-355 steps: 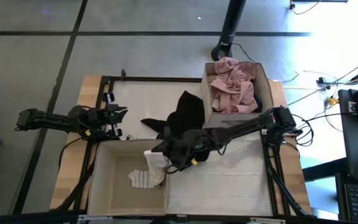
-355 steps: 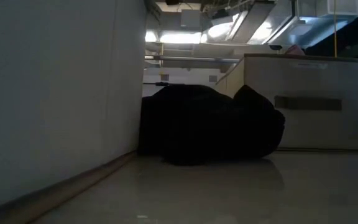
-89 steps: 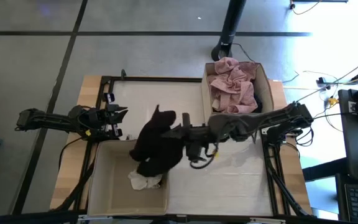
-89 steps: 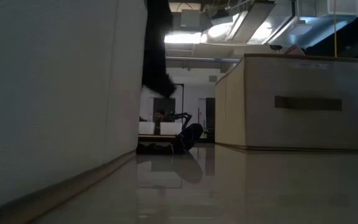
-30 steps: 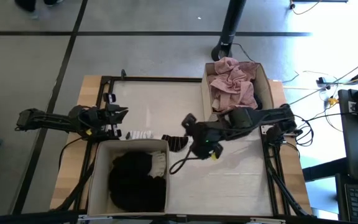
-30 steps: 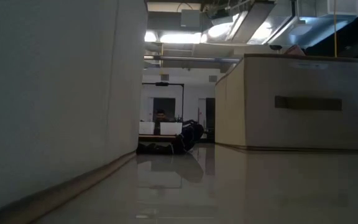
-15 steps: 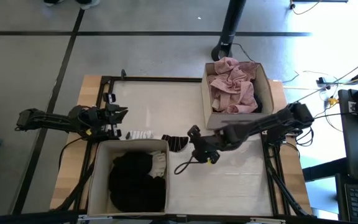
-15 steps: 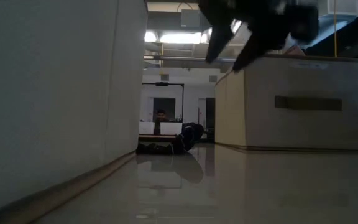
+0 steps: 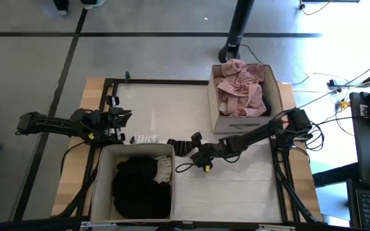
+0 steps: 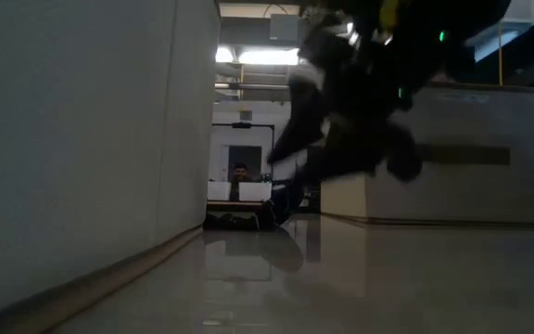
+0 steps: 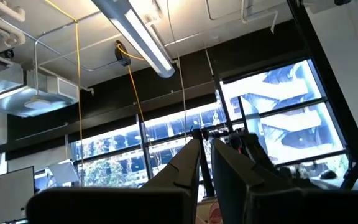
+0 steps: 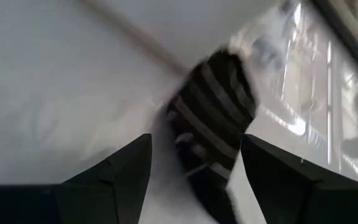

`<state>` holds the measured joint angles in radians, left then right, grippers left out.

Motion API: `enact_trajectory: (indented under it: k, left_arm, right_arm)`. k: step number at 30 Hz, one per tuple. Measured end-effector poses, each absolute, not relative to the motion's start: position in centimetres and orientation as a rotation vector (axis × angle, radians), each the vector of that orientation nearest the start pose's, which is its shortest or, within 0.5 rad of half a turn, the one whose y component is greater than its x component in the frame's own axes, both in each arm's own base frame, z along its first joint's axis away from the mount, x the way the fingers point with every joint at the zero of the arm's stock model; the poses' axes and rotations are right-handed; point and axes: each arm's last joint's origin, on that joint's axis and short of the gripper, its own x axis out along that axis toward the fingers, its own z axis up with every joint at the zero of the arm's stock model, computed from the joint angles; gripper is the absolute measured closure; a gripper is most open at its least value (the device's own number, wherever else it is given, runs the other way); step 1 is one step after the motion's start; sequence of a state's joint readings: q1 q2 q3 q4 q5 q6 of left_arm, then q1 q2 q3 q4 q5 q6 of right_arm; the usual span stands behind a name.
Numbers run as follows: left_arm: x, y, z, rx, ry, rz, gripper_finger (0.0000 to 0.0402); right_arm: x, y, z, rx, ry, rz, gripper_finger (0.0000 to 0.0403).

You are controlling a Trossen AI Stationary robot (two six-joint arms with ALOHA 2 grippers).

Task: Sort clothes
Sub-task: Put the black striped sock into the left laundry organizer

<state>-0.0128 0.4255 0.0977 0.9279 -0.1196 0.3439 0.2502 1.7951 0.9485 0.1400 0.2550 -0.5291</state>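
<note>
A small dark striped piece (image 9: 180, 146) lies flat on the white table (image 9: 236, 186), just beyond the far right corner of the near-left beige box (image 9: 133, 148). My right gripper (image 9: 194, 147) hangs low beside it, open; in the right wrist view the striped piece (image 12: 214, 106) lies just ahead of the gripper (image 12: 194, 180), apart from both fingers. A white striped piece (image 9: 145, 138) lies left of it. A black garment (image 9: 140, 187) and a white piece (image 9: 164, 169) sit in that box. My left gripper (image 9: 122, 118) waits shut at the table's left, tipped upward (image 11: 205, 163).
The far-right beige box (image 9: 212, 102) holds a crumpled dusty pink garment (image 9: 239, 86). In the low view its wall (image 10: 471, 153) stands right of the blurred right gripper (image 10: 341, 111), and the near-left box's wall (image 10: 91, 139) fills the left. Bare table stretches along the near right.
My right gripper has dropped steeply toward the table and slid a little toward the right edge, ending beside the dark striped piece; it has rolled and stayed open. It has come into the low view from above. The black garment has moved into the near-left box.
</note>
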Motion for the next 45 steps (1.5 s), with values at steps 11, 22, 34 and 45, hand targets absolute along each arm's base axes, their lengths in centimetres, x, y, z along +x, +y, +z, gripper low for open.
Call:
enact_trajectory:
  k: [11, 22, 34, 45]
  left_arm:
    - [11.0, 0.2, 24.5, 0.296, -0.575, 0.206, 0.0370]
    - [11.1, 0.2, 24.5, 0.293, -0.574, 0.205, 0.0370]
    - [11.1, 0.2, 24.4, 0.286, -0.569, 0.202, 0.0370]
    - [11.1, 0.2, 24.5, 0.290, -0.570, 0.204, 0.0370]
  right_arm:
    - [36.2, 4.8, 12.3, -0.638, 0.766, 0.079, 0.0253]
    - [35.8, 5.2, 13.9, -0.735, 0.800, 0.043, 0.0375]
    - [34.3, 5.4, 25.7, -0.884, 0.638, -0.098, 0.0389]
    - [37.4, 6.6, 33.8, -0.941, 0.204, -0.012, 0.0392]
